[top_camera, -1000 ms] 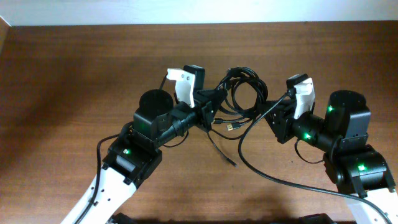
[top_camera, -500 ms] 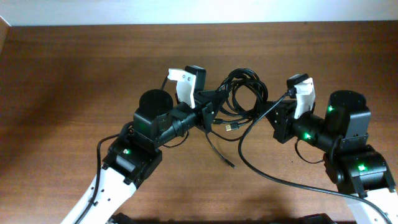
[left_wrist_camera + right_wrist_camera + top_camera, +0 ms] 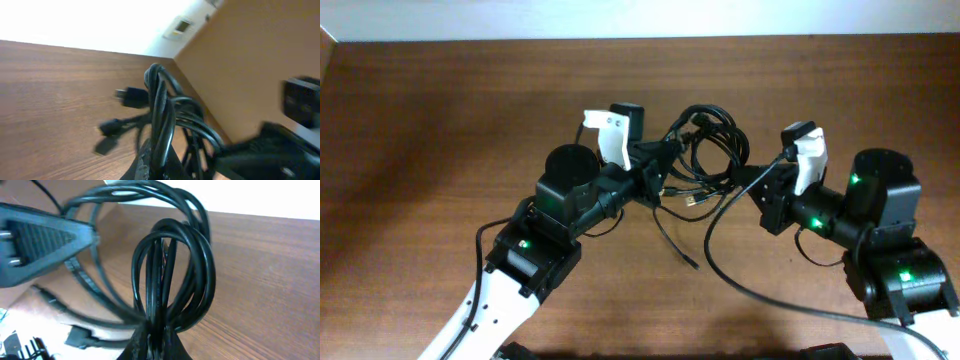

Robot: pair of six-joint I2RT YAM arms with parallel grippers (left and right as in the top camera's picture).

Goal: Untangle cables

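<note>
1. the left claw [image 3: 662, 172] is pinched fully shut on the cables [image 3: 710, 150]. in its own camera the black loops stand straight up out of its closed tips.
2. just past that claw's tips, small plugs [image 3: 131, 96] poke out sideways from the loops, too blurred to tell their kind, with the wooden table [image 3: 440, 120] behind them.
3. between the two claws the cables bunch in a loose coil. a gold-tipped plug [image 3: 692, 202] sits just under the coil, close beside the left claw's tips, and a loose tail [image 3: 675, 240] trails away from under that claw.
4. the right claw [image 3: 748, 183] is also clamped fully shut, gripping the far side of the same coil. in its camera several loops rise from its tips and arch over, and the left claw shows beyond them as a dark wedge.
</note>
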